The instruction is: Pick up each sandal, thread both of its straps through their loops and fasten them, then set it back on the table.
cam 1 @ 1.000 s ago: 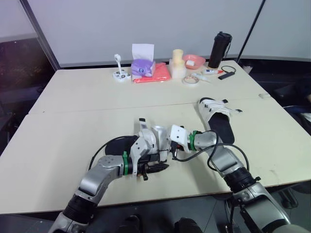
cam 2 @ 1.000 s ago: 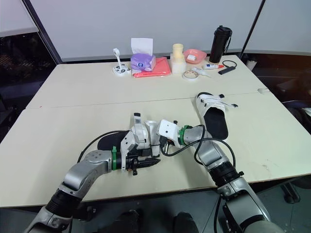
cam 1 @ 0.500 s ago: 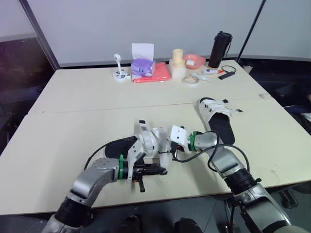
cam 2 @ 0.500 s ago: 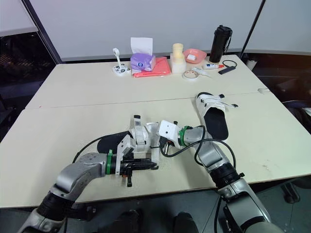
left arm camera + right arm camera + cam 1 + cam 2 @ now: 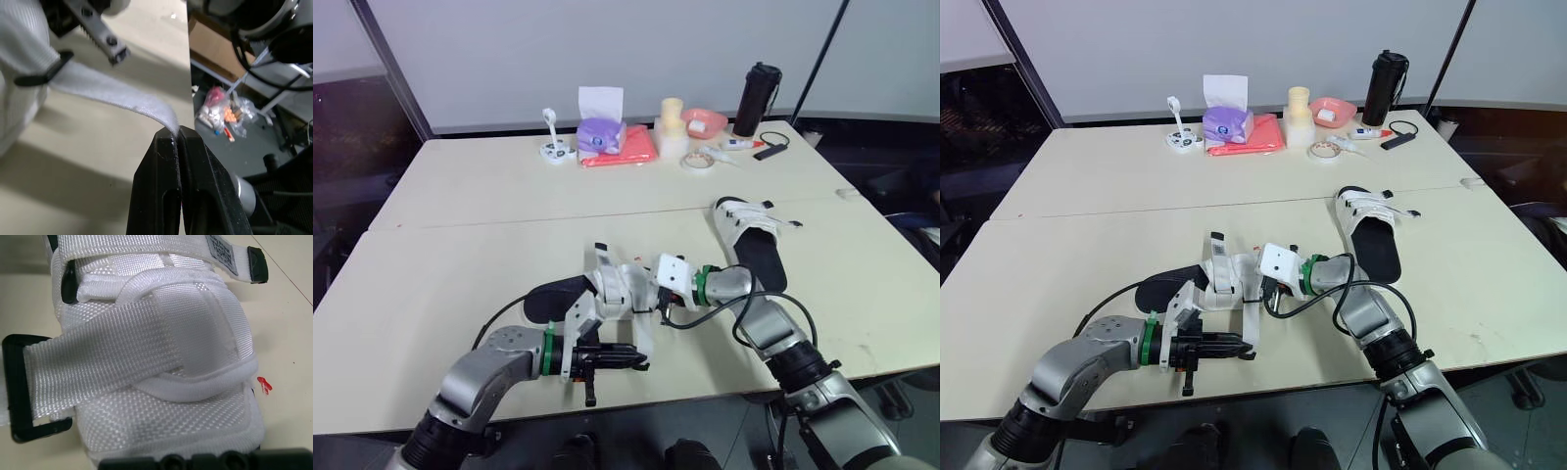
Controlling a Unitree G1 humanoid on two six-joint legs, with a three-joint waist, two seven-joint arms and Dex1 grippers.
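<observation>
Left wrist view: left gripper (image 5: 178, 134) clenched on white strap (image 5: 112, 90) end, strap taut. Worked sandal (image 5: 612, 289) lies on table (image 5: 460, 196), left of second sandal (image 5: 754, 245). Right gripper (image 5: 654, 297), also left of second sandal: grip state cannot be told.

The tag (image 5: 222, 254) on the sandal (image 5: 161, 382) is illegible.

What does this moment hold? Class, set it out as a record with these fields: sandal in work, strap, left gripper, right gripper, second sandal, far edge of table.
sandal in work: white sandal, near the front edge of the table, between the two grippers
strap: threaded through a black loop, stretched toward the left gripper
left gripper: shut on the strap's tip
right gripper: close against the white sandal
second sandal: flat on the table to the robot's right, apart from both grippers
far edge of table: purple tissue box, pink bowl, black flask
</observation>
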